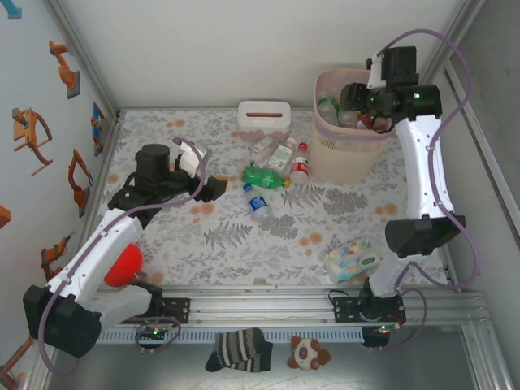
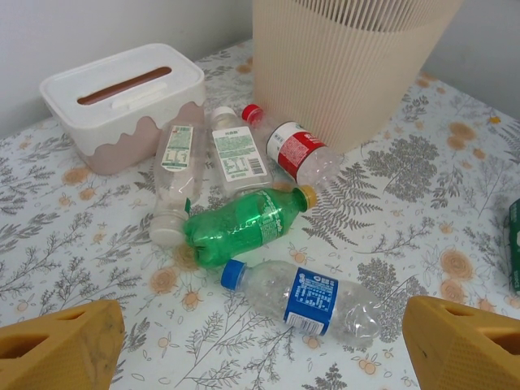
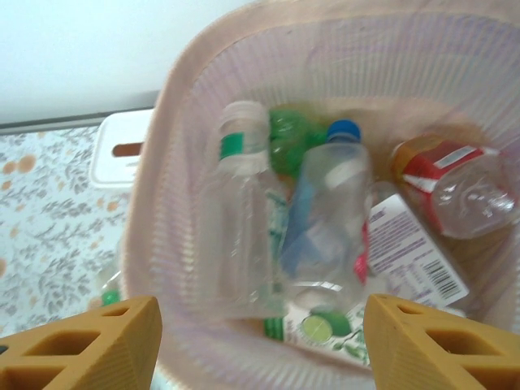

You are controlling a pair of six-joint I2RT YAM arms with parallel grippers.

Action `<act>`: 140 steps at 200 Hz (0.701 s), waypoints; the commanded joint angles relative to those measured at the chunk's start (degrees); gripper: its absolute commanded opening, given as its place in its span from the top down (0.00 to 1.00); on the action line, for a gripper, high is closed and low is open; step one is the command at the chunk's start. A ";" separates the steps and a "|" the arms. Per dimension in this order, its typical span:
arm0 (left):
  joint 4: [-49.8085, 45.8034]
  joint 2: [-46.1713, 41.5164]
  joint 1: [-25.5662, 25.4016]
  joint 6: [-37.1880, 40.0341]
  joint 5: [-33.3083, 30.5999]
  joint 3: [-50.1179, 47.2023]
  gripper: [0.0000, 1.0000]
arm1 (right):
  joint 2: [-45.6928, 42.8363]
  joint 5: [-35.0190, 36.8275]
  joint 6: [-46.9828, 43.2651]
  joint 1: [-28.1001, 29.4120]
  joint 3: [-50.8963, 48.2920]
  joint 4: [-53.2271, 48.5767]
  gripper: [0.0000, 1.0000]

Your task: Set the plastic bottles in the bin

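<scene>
right gripper (image 3: 262, 345) hovering over pink bin (image 3: 150, 211), fingers spread, gripping nothing; left gripper (image 2: 260, 349) spread wide, empty, facing plastic bottles (image 2: 244, 223) on table (image 2: 422, 211)

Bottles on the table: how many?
5, by tissue box and bin: two white-labelled bottles, red-labelled bottle, green bottle, blue-capped bottle. Others may hide behind the bin.

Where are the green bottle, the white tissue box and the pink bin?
green bottle (image 2: 244, 226), left wrist view, middle of its body
tissue box (image 2: 130, 134), left wrist view, its front wall
bin (image 1: 349, 154), top external view, its outer wall
</scene>
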 commanded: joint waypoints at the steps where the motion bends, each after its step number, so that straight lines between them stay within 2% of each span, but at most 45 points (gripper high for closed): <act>1: -0.67 0.06 -0.34 0.94 0.52 1.79 0.12 | -3.67 1.28 3.05 3.22 -3.86 2.30 0.36; 43: -0.65 -0.09 -0.39 0.76 0.91 1.79 0.12 | -8.46 8.90 6.17 11.26 -13.21 6.18 0.37; 69: -0.52 -0.11 -0.42 0.59 1.16 1.79 0.12 | -8.21 12.72 8.15 16.02 -18.28 9.12 0.39; 89: -0.44 -0.17 -0.42 0.59 1.20 1.79 0.12 | -6.15 15.88 9.14 19.69 -20.96 11.88 0.40; 110: -0.46 -0.47 -0.42 0.59 1.09 1.75 0.12 | -1.99 22.38 9.39 23.21 -21.81 13.50 0.41; 140: -0.46 -0.98 -0.51 0.67 0.76 1.57 0.12 | 3.67 25.57 11.67 25.53 -23.44 17.09 0.42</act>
